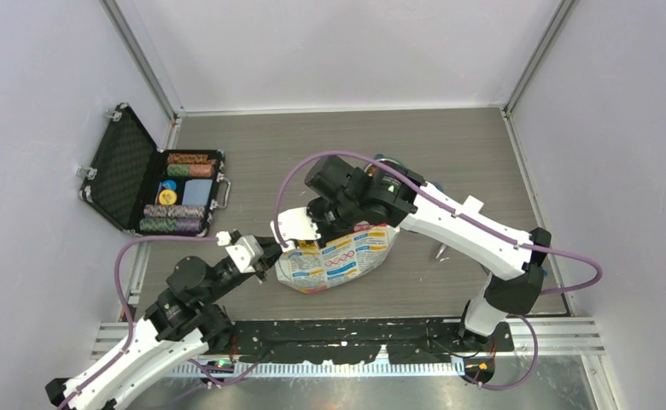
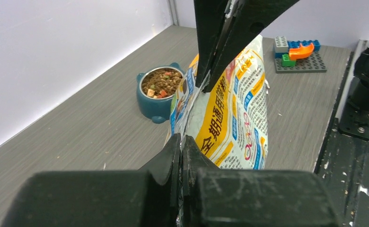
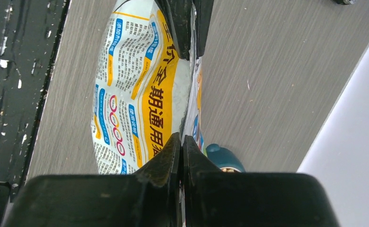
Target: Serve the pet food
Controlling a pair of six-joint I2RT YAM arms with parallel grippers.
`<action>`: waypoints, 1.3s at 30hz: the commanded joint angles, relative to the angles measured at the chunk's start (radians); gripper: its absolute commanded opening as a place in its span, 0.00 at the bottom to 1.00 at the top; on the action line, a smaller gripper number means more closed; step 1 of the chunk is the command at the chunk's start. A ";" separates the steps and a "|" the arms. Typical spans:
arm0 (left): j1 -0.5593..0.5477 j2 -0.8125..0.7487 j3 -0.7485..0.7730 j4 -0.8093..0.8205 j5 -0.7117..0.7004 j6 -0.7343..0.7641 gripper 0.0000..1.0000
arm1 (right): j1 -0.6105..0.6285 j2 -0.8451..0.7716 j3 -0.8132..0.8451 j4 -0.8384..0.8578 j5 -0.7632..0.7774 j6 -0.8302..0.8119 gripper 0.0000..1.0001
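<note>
Both arms are on the pet food bag (image 2: 234, 123) in the middle of the table (image 2: 78, 132). The left gripper (image 2: 181, 140) is pinched tight on the near end of the bag's edge, jaws together with only the bag material between them. The right gripper (image 3: 181, 140) is clamped the same way on the far end, so that's 2 grips on 1 bag. The only pet food (image 2: 161, 81) you can actually see is a heap of brown kibble with a few coloured bits. It's sitting in a blue bowl (image 2: 152, 108) just beside the bag on its far side. Some toy bricks (image 2: 297, 51) lie further off past the bag, and an open case (image 1: 123, 175) of poker chips sits well off to the bag's left.
</note>
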 commanded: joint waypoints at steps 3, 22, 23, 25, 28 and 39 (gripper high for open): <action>0.002 -0.076 0.024 0.064 -0.311 0.007 0.00 | -0.004 -0.039 -0.084 0.068 0.401 0.052 0.05; 0.002 -0.198 0.004 0.007 -0.431 0.052 0.00 | -0.263 -0.163 -0.183 -0.078 0.513 0.018 0.05; 0.002 -0.203 0.003 0.005 -0.428 0.054 0.00 | -0.282 -0.169 -0.187 -0.080 0.510 0.015 0.05; 0.002 -0.211 0.002 0.003 -0.424 0.060 0.00 | -0.307 -0.187 -0.201 -0.095 0.484 -0.013 0.05; 0.002 -0.215 0.000 0.004 -0.431 0.067 0.00 | -0.338 -0.217 -0.230 -0.104 0.454 -0.068 0.05; 0.002 -0.193 -0.001 0.014 -0.453 0.082 0.00 | -0.445 -0.237 -0.263 -0.108 0.447 -0.159 0.11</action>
